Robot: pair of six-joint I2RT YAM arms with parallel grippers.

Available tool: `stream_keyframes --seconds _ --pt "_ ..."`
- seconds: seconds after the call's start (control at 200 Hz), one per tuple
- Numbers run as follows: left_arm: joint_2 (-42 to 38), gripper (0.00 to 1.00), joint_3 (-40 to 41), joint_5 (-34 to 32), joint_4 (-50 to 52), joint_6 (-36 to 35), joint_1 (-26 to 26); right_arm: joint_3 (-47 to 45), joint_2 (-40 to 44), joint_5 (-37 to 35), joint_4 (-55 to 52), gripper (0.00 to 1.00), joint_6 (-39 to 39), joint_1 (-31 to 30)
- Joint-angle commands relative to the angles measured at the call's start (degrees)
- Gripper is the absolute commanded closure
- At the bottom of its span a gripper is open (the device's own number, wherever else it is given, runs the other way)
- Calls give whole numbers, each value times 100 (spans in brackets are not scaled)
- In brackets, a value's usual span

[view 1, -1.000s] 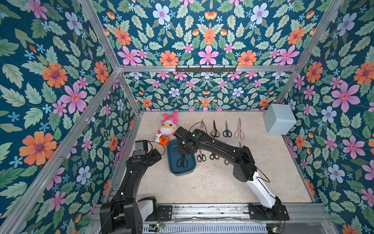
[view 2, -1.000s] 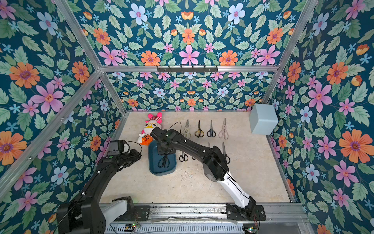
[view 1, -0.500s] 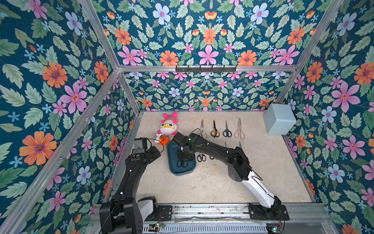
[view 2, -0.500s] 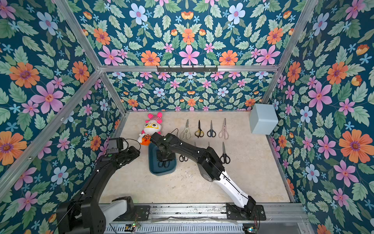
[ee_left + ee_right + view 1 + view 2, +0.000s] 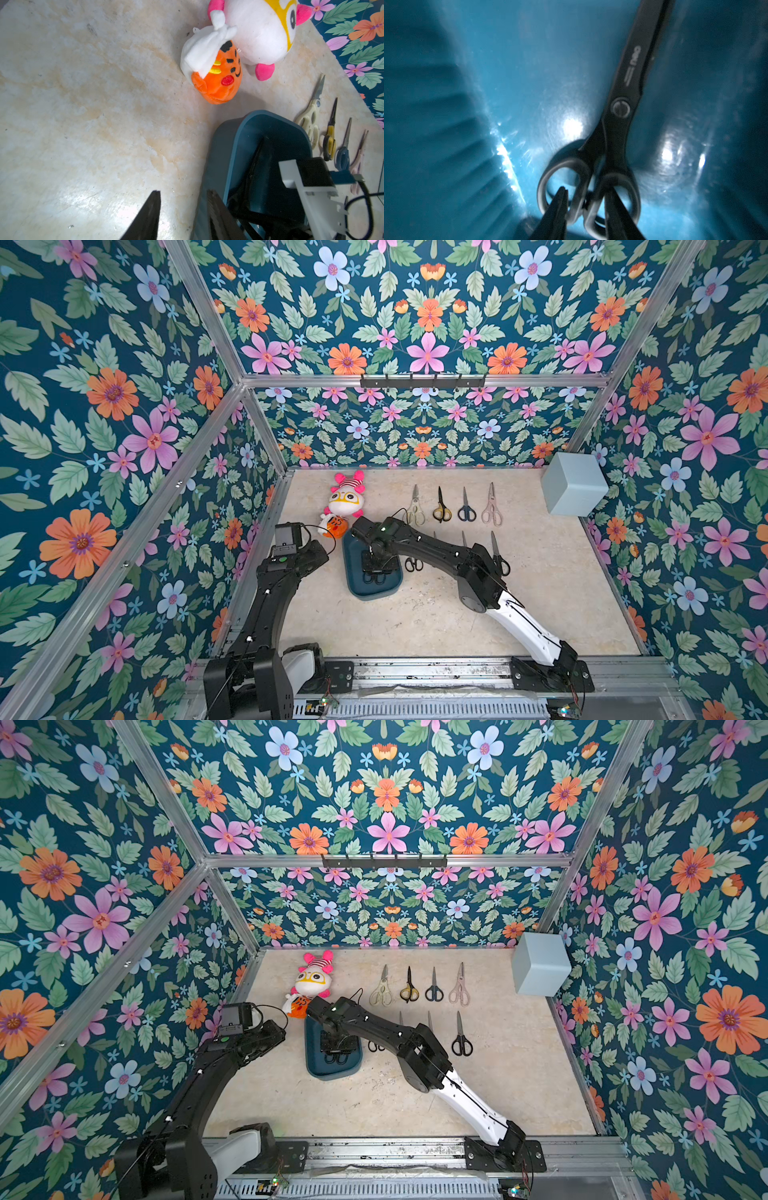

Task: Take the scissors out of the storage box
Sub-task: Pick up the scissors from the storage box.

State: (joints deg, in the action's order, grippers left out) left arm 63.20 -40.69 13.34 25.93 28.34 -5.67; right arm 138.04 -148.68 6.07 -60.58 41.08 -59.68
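Observation:
The storage box (image 5: 353, 572) (image 5: 312, 1054), a dark teal tray, lies left of the table's middle. A black pair of scissors (image 5: 620, 108) lies in it, with only its handle loops (image 5: 374, 578) showing in both top views. My right gripper (image 5: 586, 189) (image 5: 376, 562) reaches down into the box. One finger sits in each handle loop, and the jaws are still part open. My left gripper (image 5: 182, 192) is open just outside the box's left wall (image 5: 220, 162), holding nothing. Several more scissors lie on the table to the right.
Four pairs lie in a back row: cream (image 5: 415, 508), yellow-black (image 5: 441, 508), navy (image 5: 466, 508) and pink (image 5: 491, 508). Nearer are small black scissors (image 5: 413, 564) and a larger black pair (image 5: 461, 1040), partly under my right arm. A plush toy (image 5: 345, 502) lies behind the box, and a pale cube (image 5: 573, 485) sits back right.
My right arm's elbow has swung left while its gripper came down into the box to the scissors' handles. The left arm has barely moved.

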Motion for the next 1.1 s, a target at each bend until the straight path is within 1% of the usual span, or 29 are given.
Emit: stream_keyframes --seconds 0.0,0.15,0.32,0.53,0.69,0.73,0.955,1.075,1.095 --pt "-26 58 41 -34 65 -36 -14 274 -182 -419 -532 66 43 -8" --pt "-14 58 67 9 35 -20 -9 317 -209 -885 -866 69 -110 -4" --pt "2 58 78 27 -7 1 -12 129 -109 -1275 -1018 69 -340 -6" --pt "-5 58 99 46 -4 24 -9 86 -192 -1326 -957 63 -491 -67" --pt "-22 57 121 22 19 14 -18 -100 -251 -1328 -831 63 -548 -123" --pt "-25 58 129 26 20 22 -16 -138 -265 -1334 -809 65 -553 -127" --pt "-34 58 125 2 35 5 -14 -322 -251 -1345 -667 88 -584 -129" --pt "-43 58 148 -15 35 0 -16 -354 -213 -1371 -633 99 -626 -139" --pt "-47 58 155 -17 36 0 -17 -368 -185 -1371 -624 100 -634 -139"
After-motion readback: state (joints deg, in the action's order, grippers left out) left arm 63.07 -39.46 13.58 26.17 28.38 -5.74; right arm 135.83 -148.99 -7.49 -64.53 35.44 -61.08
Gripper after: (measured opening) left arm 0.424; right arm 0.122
